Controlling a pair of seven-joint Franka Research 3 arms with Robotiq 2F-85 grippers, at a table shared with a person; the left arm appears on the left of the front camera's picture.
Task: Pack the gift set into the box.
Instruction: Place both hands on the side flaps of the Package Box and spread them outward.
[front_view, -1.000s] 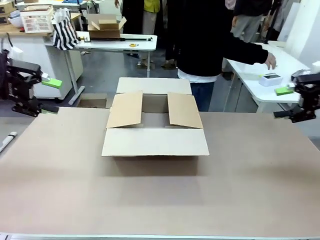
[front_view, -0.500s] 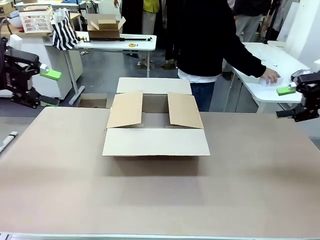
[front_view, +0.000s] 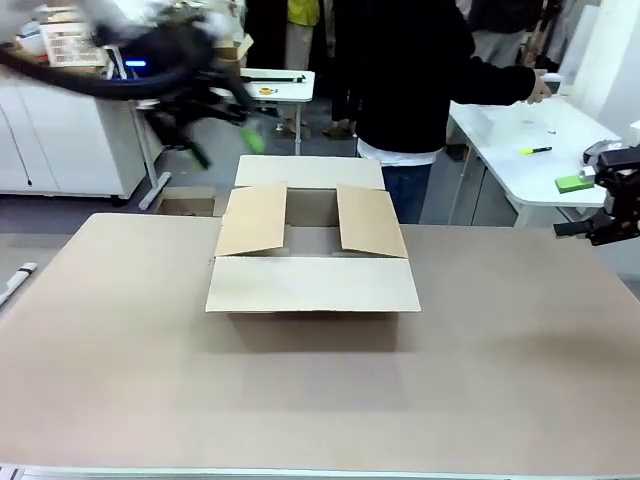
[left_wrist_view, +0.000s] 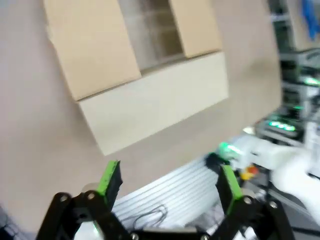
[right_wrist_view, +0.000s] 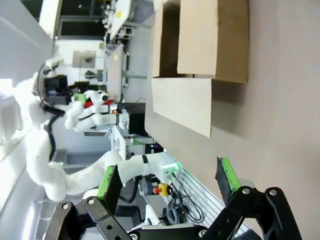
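Note:
The box (front_view: 312, 262) stands open in the middle of the brown table, its near and far flaps spread flat and its two side flaps tilted inward over the opening. It also appears in the left wrist view (left_wrist_view: 145, 75) and the right wrist view (right_wrist_view: 200, 45). My left gripper (front_view: 224, 147) is a motion-blurred shape above the table's far left, beyond the box; its fingers (left_wrist_view: 169, 180) are open and hold nothing. At the table's right edge my right gripper (front_view: 578, 207) hangs open and empty (right_wrist_view: 169, 179). The gift set is out of view.
A person in black (front_view: 410, 80) stands behind the box, one hand (front_view: 542, 88) raised over a white side table (front_view: 510, 130) that carries a yellow-green marker (front_view: 535, 150). A white basket (front_view: 70, 40) sits far back left.
My left arm has swung fast from the left edge up and toward the middle, now blurred behind the box. The person's hand has lifted off the white side table. My right gripper has barely moved.

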